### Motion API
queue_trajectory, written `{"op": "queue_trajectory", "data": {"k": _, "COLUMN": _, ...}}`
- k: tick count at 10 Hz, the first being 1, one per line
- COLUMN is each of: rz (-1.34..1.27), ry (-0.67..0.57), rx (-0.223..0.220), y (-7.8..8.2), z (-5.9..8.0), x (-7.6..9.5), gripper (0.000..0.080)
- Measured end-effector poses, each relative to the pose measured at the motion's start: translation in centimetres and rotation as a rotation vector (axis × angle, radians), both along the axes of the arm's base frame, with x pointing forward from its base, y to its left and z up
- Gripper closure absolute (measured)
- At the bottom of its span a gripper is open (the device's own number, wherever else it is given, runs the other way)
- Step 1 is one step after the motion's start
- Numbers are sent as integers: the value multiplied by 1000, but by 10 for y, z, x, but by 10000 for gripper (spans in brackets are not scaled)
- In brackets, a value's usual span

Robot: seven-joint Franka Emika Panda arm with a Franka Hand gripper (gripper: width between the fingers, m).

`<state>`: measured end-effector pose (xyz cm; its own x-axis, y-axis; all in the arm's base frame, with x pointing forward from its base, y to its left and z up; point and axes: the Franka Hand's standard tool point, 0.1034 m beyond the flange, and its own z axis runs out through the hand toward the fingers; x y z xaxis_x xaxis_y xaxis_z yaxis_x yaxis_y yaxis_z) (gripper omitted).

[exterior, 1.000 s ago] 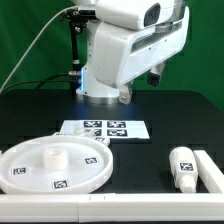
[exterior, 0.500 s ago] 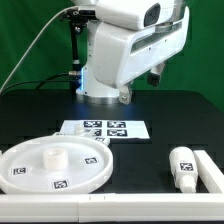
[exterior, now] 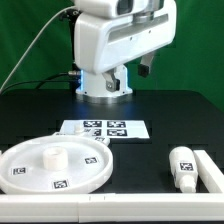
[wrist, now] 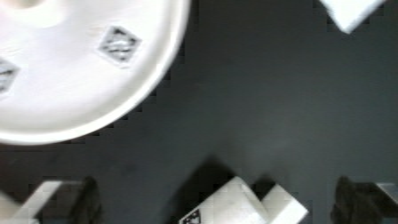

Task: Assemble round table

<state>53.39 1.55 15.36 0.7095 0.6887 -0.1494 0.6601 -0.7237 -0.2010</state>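
The round tabletop (exterior: 55, 166), a large white disc with a raised rim, a central hub and square tags, lies flat at the front on the exterior view's left. It fills one side of the wrist view (wrist: 71, 70). The short white leg (exterior: 183, 165) lies at the front on the exterior view's right. A white tagged piece (wrist: 249, 205), probably this leg, shows between my fingers in the wrist view. My gripper (exterior: 146, 70) (wrist: 210, 208) hangs high well forward of the arm's base, far above the parts. It is open and empty.
The marker board (exterior: 105, 130) lies flat behind the tabletop. A white corner (wrist: 365, 12) in the wrist view may be part of it. A white bar (exterior: 211, 170) lies beside the leg. The arm's base (exterior: 103, 88) stands at the back. A white ledge (exterior: 60, 210) runs along the front.
The arm's upper body has swung toward the exterior view's left and the gripper has shifted with it. The tabletop, leg and marker board have not moved.
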Motion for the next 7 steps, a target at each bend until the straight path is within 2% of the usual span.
{"op": "queue_trajectory", "data": {"k": 1, "rz": 14, "ry": -4, "rx": -12, "y": -2, "z": 0, "x": 2, "gripper": 150}}
{"op": "queue_trajectory", "data": {"k": 4, "rz": 18, "ry": -3, "rx": -9, "y": -5, "z": -2, "x": 2, "gripper": 150}}
{"op": "queue_trajectory", "data": {"k": 5, "rz": 14, "ry": -15, "rx": -5, "y": -23, "z": -7, "x": 2, "gripper": 150}}
{"op": "queue_trajectory", "data": {"k": 6, "rz": -13, "ry": -13, "rx": -4, "y": -41, "z": -20, "x": -2, "gripper": 150}}
{"op": "queue_trajectory", "data": {"k": 7, "rz": -30, "ry": -10, "rx": 3, "y": -50, "z": -34, "x": -3, "gripper": 150}}
